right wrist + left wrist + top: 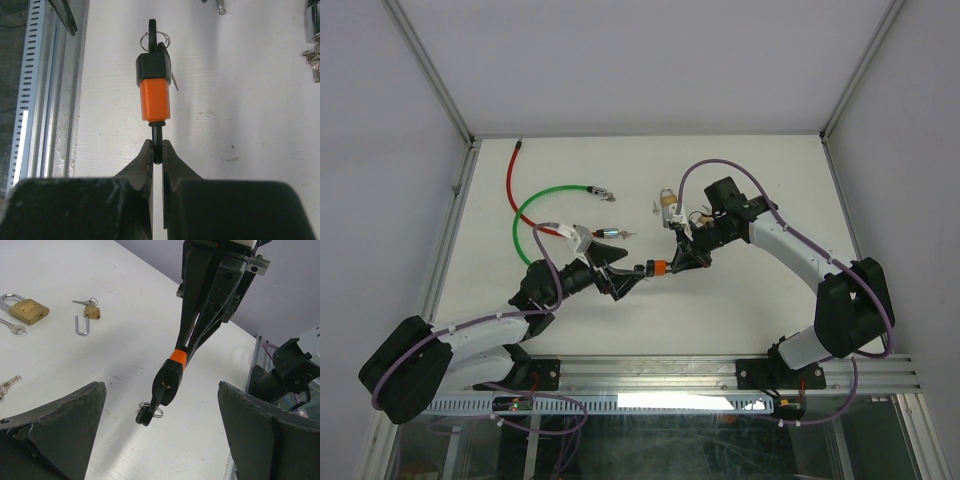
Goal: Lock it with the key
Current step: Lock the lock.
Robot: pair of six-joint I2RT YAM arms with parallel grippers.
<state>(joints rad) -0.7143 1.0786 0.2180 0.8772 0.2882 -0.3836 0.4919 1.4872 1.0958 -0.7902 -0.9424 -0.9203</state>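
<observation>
An orange and black padlock (pixel 155 97) hangs in the air by its thin black shackle (pixel 157 145), with my right gripper (pixel 157 146) shut on that shackle. A black-headed key (pixel 145 415) with a wire ring sticks out of the lock's black far end (pixel 167 382). My left gripper (pixel 160 440) is open wide, one finger (pixel 60 432) on each side of the key and apart from it. In the top view the lock (pixel 655 268) sits between the left gripper (pixel 632 272) and the right gripper (pixel 673 263), above the middle of the table.
A brass padlock (pixel 27 310), a small padlock with an open shackle (pixel 87 320) and loose keys (pixel 15 329) lie on the table. A green cable (pixel 535 205) and a red cable (pixel 512 175), each with a silver lock cylinder, lie further back. The aluminium rail (pixel 37 95) runs along the near edge.
</observation>
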